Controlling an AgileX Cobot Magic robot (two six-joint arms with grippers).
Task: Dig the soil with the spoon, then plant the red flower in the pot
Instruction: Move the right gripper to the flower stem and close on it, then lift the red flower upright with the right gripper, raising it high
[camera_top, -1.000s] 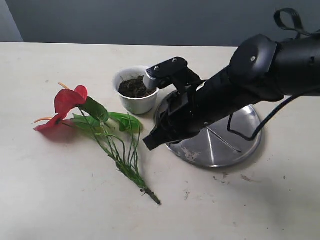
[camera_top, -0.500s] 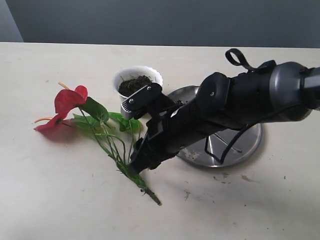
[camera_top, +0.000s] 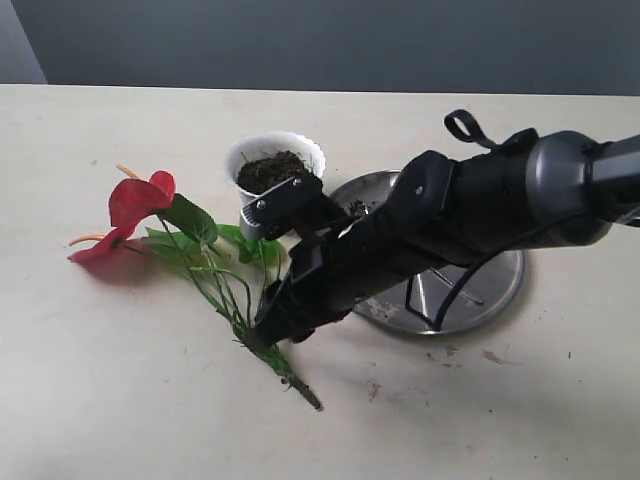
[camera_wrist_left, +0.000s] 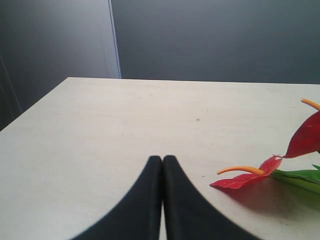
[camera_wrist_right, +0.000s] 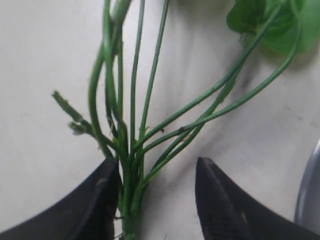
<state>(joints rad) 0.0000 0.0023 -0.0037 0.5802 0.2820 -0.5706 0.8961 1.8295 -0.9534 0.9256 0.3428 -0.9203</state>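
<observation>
Here your right gripper (camera_top: 262, 335) straddles the red flower (camera_top: 135, 200) stems at centre frame, fingers spread; glossy red blooms lie at left, thin green stems bundled. Your left gripper (camera_wrist_left: 161, 161) is pressed together.

The exterior view looks down on the bench (camera_top: 120, 400) from high in front, while the right wrist view sits close and low and the left one looks out across the table, all sharing the red flower (camera_top: 135, 205).

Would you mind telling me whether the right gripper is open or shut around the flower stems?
Open. In the right wrist view, the right gripper shows a clear gap between its fingers, with the red flower's stems lying against one finger, not clamped.
</observation>
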